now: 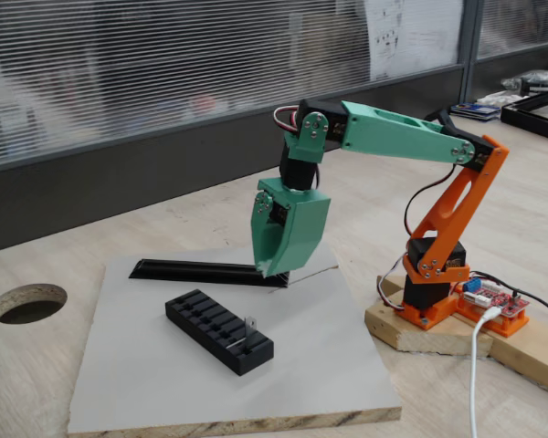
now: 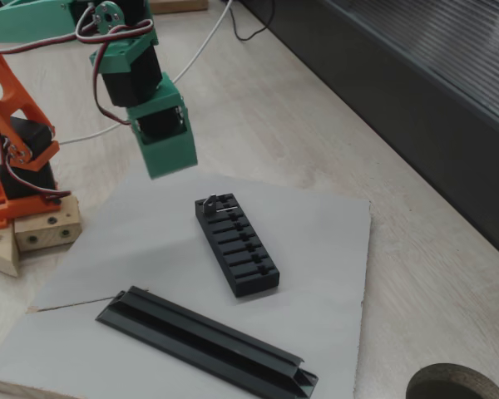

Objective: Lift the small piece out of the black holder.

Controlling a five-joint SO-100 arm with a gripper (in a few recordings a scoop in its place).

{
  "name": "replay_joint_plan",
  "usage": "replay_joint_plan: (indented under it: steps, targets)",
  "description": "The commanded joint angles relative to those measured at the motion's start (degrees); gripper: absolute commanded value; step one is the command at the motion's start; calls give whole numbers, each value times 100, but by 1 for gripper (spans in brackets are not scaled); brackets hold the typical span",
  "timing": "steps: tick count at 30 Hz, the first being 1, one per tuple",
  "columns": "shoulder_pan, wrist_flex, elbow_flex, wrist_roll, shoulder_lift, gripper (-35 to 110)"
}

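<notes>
In end slot of black holder (image 1: 218, 331): small piece (image 1: 250, 327) upright; pincer (image 1: 276, 266) off to the side, state unclear.

One black holder (image 1: 218, 331) with about seven slots sits to one side of the pincer (image 1: 276, 270), one small piece (image 1: 250, 325) in it; one long black bar (image 1: 205, 271) lies beside.

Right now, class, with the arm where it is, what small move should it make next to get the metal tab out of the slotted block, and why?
Probably shift the gripper sideways until it hangs over the small piece, then descend. The tab stands upright in a slot at one end of the black holder, while the gripper hovers off to the side, nearer the long black bar, touching nothing.
</notes>
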Motion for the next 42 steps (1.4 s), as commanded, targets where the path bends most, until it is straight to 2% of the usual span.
replay_joint_plan:
  steps: [1,7,36,42]
  targets:
    - [-466,-185,70,105,62,24]
    - [-554,-193,-26,105,-659,35]
    - [-527,-202,-404,141,-1591,36]
    - [-545,-202,-360,791,-1591,36]
